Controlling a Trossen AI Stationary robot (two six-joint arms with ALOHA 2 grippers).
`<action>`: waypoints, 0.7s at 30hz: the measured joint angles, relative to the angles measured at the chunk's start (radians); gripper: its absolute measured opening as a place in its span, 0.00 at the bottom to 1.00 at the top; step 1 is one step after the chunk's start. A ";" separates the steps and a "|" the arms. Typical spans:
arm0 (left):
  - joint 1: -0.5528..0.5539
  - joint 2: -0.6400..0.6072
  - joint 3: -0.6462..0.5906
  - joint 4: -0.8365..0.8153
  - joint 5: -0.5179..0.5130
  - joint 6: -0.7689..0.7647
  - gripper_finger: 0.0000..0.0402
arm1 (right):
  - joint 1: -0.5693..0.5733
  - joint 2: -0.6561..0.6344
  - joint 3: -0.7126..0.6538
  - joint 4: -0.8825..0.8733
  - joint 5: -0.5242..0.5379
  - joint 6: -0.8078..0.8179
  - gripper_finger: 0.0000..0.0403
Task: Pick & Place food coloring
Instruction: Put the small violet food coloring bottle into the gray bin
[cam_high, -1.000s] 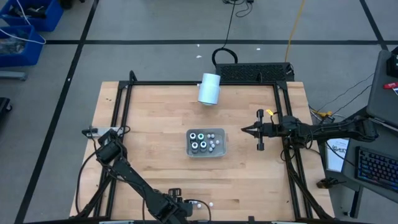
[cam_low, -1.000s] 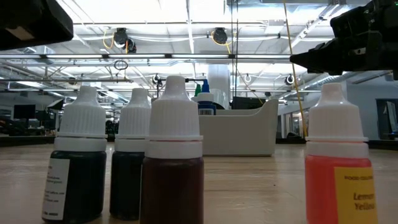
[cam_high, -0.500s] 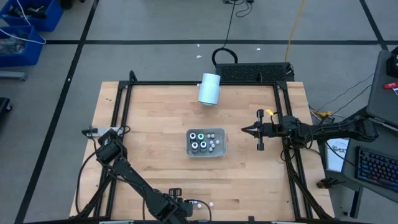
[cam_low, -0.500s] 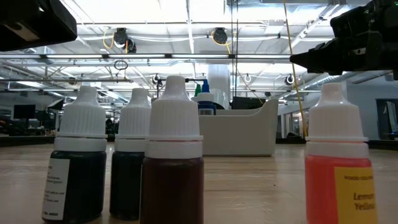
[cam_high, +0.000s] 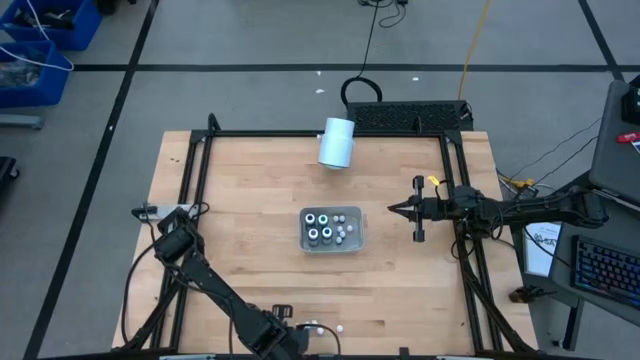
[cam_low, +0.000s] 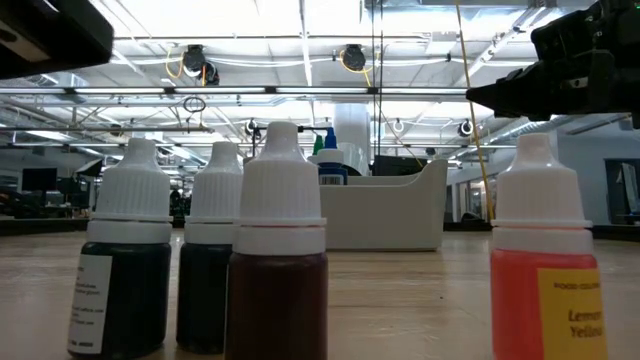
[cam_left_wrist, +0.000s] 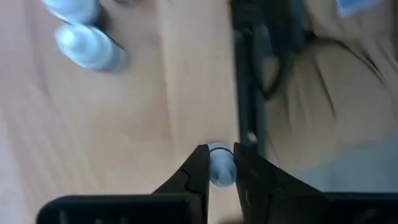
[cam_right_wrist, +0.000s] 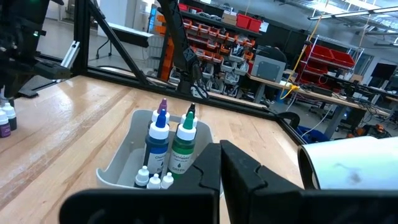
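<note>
Food coloring bottles stand in a grey tray at the table's middle, some dark with coloured tips, some small and white. More bottles stand near the near edge, among them an orange one. My left gripper is low at the near edge, shut on a small white-capped bottle. My right gripper hangs shut and empty to the right of the tray. My left gripper pinches the white cap of a small bottle between its two fingers. The fingers come from above, pointing down. The bottle stands upright between them next to the dark frame rail; whether its base is on the wood, I cannot tell.
A large white cylinder lies at the far edge. A dark frame runs round the tabletop, with a rail close beside the held bottle. Two loose white bottles lie nearby. Bare wood lies left of the tray.
My left gripper has shifted slightly at the near edge; in the low view its dark body has drawn back toward the picture's upper left corner. The bottles on the table and my right gripper have kept still.
</note>
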 joint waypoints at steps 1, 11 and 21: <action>0.007 -0.003 0.001 -0.002 0.030 0.011 0.13 | 0.000 0.000 0.000 0.000 0.000 0.000 0.00; 0.159 -0.024 0.371 -0.353 0.018 0.283 0.13 | 0.000 0.000 0.000 -0.003 0.000 0.000 0.00; 0.452 -0.024 0.595 -0.445 -0.227 0.635 0.14 | 0.000 0.000 0.000 -0.035 0.002 -0.005 0.00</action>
